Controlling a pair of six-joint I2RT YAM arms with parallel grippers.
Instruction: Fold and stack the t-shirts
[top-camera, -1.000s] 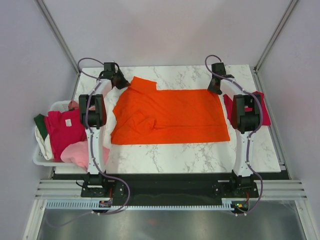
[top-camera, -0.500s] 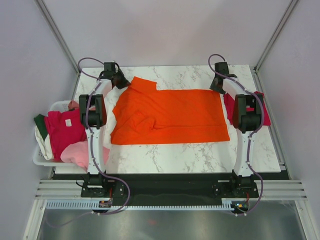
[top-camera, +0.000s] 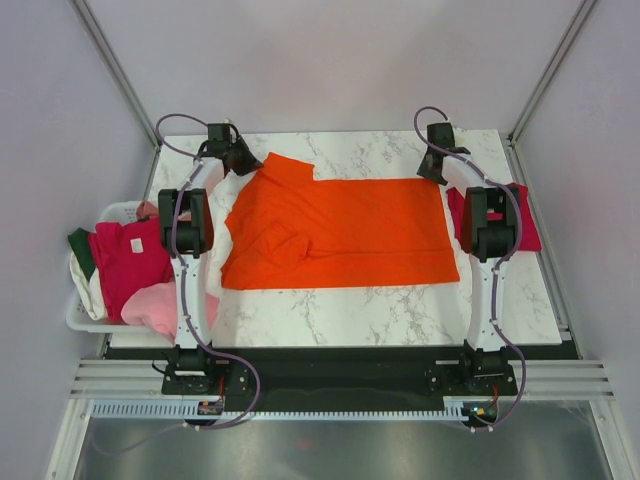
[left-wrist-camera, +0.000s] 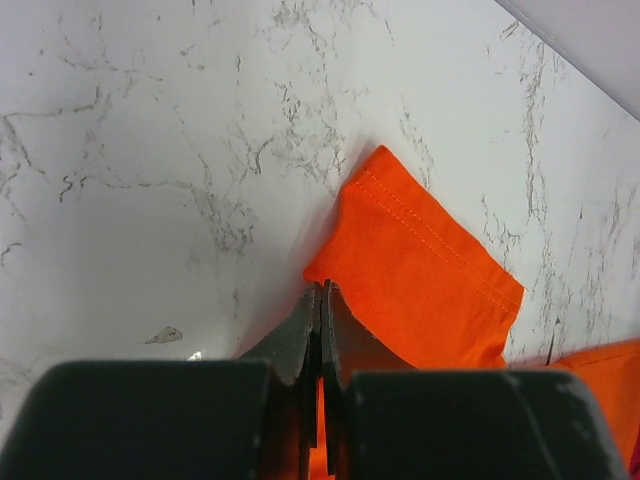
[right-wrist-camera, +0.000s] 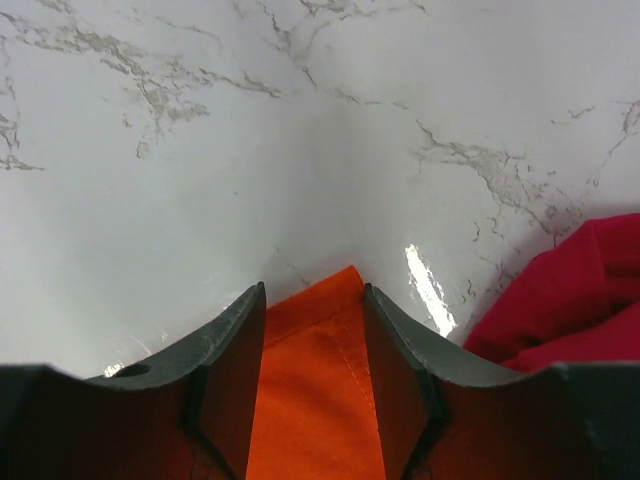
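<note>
Gripped the far left corner of the orange shirt (top-camera: 335, 232), spread on the surface (top-camera: 380, 305), in the clenched left hand (left-wrist-camera: 320, 310). Had the right hand (right-wrist-camera: 313, 292) released, astride the far right corner. Risked a one-sided lift, probably skewing the fold.

The top camera sits high up behind the arms and looks down on the whole tabletop (top-camera: 380, 310). Each wrist camera is low, very close, and looks forward. Past the left end effector (left-wrist-camera: 320, 300) it sees the orange shirt (left-wrist-camera: 420, 270) at its far left tip. Past the right end effector (right-wrist-camera: 314, 292) it sees the far right corner and the red shirt (right-wrist-camera: 570, 300). The top view shows both spots.
</note>
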